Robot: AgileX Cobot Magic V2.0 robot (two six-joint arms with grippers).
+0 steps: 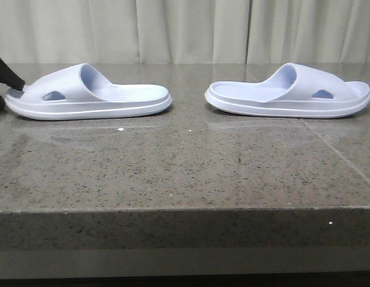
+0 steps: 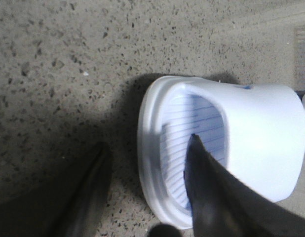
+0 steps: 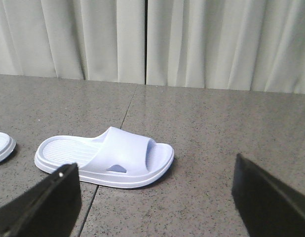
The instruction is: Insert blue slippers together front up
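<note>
Left slipper (image 1: 89, 95): pale lavender-blue foam slide, thick sole, wide strap, oval side hole. Sole down, flat on the table, toe end toward the table's left edge, heel toward the middle.
Right slipper (image 1: 290, 92): same make, mirrored. Sole down, toe toward the right edge, heel facing the left slipper's heel.
Relation: heels near each other, apart, in one row.
Footbeds: ribbed.

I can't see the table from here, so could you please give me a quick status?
Left gripper open, fingers straddling left slipper's toe end. Right gripper open, off right slipper. Slippers apart, nothing between.
</note>
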